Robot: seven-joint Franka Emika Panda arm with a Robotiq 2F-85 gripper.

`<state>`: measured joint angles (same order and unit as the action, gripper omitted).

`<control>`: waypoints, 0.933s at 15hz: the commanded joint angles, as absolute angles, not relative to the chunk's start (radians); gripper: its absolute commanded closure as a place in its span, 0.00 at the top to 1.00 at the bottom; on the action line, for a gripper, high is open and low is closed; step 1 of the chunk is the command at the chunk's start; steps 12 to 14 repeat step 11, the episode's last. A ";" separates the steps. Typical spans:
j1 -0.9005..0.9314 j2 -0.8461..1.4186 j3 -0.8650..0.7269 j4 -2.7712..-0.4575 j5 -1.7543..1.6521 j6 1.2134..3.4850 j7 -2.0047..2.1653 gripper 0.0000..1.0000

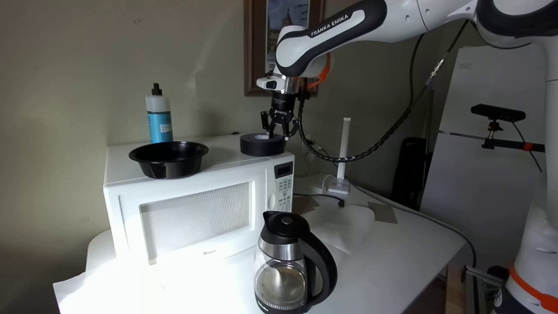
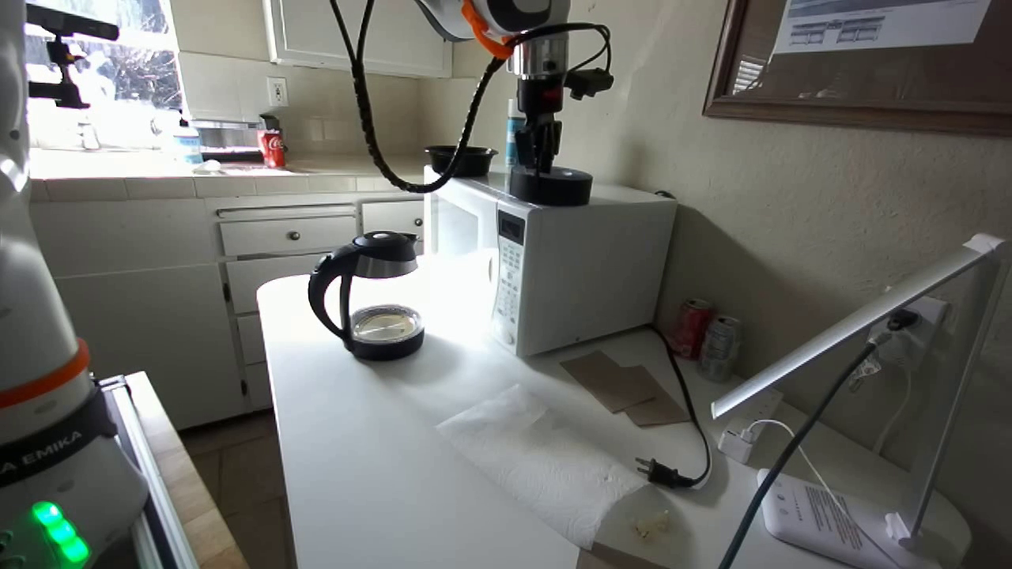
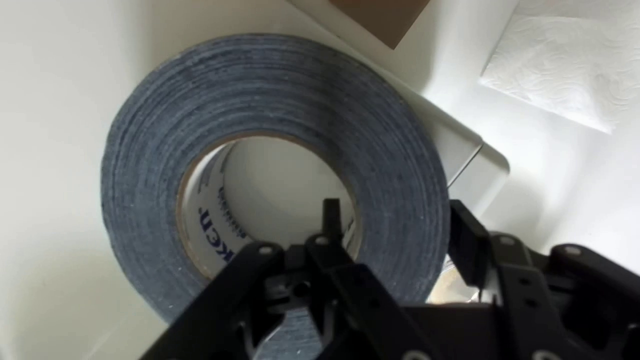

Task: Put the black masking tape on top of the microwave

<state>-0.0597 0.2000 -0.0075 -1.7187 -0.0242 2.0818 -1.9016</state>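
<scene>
The black masking tape (image 1: pixel 259 147) lies flat on top of the white microwave (image 1: pixel 260 192), near its front corner above the control panel. In an exterior view the tape (image 2: pixel 565 190) looks at rest on the microwave (image 2: pixel 593 269). In the wrist view the tape (image 3: pixel 145 170) fills the middle, with the microwave top (image 3: pixel 55 150) showing around it and through its hole. My gripper (image 3: pixel 393 212) is part-open and straddles the ring wall, one finger inside the hole, one outside. A small gap shows beside the inner finger; the outer fingertip is partly hidden. The gripper (image 1: pixel 279 134) points down.
A wide black bowl (image 1: pixel 170 168) stands on the microwave's other end, with a blue bottle (image 1: pixel 160 126) behind it. A glass kettle (image 1: pixel 283 261) stands on the table before the microwave. A desk lamp (image 2: pixel 854 324) and two cans (image 2: pixel 694 328) are beside it. The arm's cable (image 1: pixel 375 150) hangs low.
</scene>
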 commanded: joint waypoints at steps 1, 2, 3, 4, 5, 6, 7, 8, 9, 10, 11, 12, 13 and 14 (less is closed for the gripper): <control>-0.055 0.173 -0.003 -1.726 -0.055 2.074 -1.878 0.85; -0.056 0.167 -0.003 -1.727 -0.054 2.076 -1.877 0.94; -0.057 0.148 -0.004 -1.735 -0.051 2.078 -1.877 0.99; -0.059 0.126 -0.004 -1.745 -0.045 2.084 -1.882 1.00; -0.061 0.092 -0.004 -1.763 -0.036 2.095 -1.891 1.00; -0.063 0.047 -0.003 -1.788 -0.025 2.107 -1.911 1.00; -0.062 0.012 -0.003 -1.803 -0.024 2.113 -1.927 1.00; -0.058 -0.032 -0.004 -1.829 -0.036 2.126 -1.963 1.00; -0.056 -0.064 -0.004 -1.843 -0.014 2.137 -2.025 1.00; -0.052 0.036 -0.013 -1.744 -0.025 2.091 -1.957 1.00; -0.049 -0.001 -0.015 -1.760 -0.023 2.094 -1.982 1.00; -0.049 -0.001 -0.015 -1.760 -0.023 2.094 -1.982 1.00; -0.049 -0.001 -0.015 -1.760 -0.023 2.094 -1.982 1.00; -0.049 -0.001 -0.015 -1.760 -0.023 2.094 -1.982 1.00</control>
